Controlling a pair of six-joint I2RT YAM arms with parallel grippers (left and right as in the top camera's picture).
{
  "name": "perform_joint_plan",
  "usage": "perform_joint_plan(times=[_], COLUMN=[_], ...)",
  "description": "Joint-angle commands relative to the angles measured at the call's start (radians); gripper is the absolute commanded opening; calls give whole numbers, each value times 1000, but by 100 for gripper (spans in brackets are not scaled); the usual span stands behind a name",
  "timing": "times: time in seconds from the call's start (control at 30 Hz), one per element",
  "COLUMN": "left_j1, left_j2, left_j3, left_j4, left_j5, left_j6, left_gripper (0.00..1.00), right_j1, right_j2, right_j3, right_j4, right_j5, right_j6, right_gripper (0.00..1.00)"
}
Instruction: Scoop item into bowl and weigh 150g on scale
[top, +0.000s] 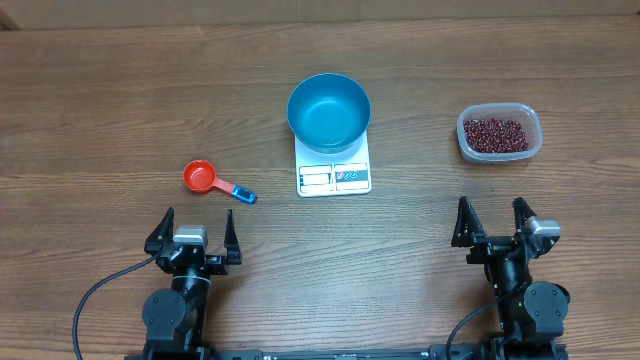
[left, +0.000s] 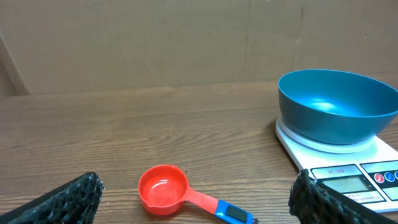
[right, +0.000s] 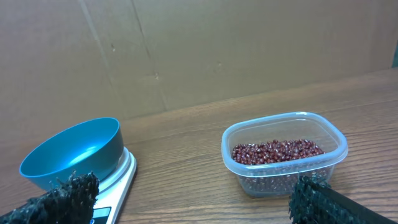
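Note:
The empty blue bowl (top: 329, 109) (left: 337, 104) (right: 73, 152) stands on the white scale (top: 333, 172) (left: 348, 175) (right: 118, 186) at the table's middle. Dark red-brown beans (top: 494, 134) (right: 278, 151) fill a clear plastic tub (top: 499, 133) (right: 284, 152) at the right. A red scoop with a blue handle end (top: 214, 182) (left: 180, 193) lies left of the scale. My left gripper (top: 195, 235) (left: 196, 208) is open near the front edge, just short of the scoop, holding nothing. My right gripper (top: 495, 225) (right: 193, 202) is open and empty, short of the tub.
A brown cardboard wall (left: 186, 40) (right: 205, 50) closes off the far side of the wooden table (top: 120, 100). Black cables (top: 95, 300) trail from both arm bases at the front edge.

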Motion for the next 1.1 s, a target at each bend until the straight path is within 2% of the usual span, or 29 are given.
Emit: perform_joint_plan(times=[0.0,0.9,1.07], left_j1=[7,6,5], left_j2=[-11,-11,-11], left_j3=[-6,-6,-6], left_j4=[4,10,35], left_j5=[9,9,172], left_j6=[16,19,-29], left_gripper=[100,100,100], right_j1=[5,5,5], right_j2=[-10,-10,-10], right_j3=[-11,-11,-11], right_j4=[7,7,7], right_j5=[2,2,2], right_j6=[-4,-4,-4], right_gripper=[100,100,100])
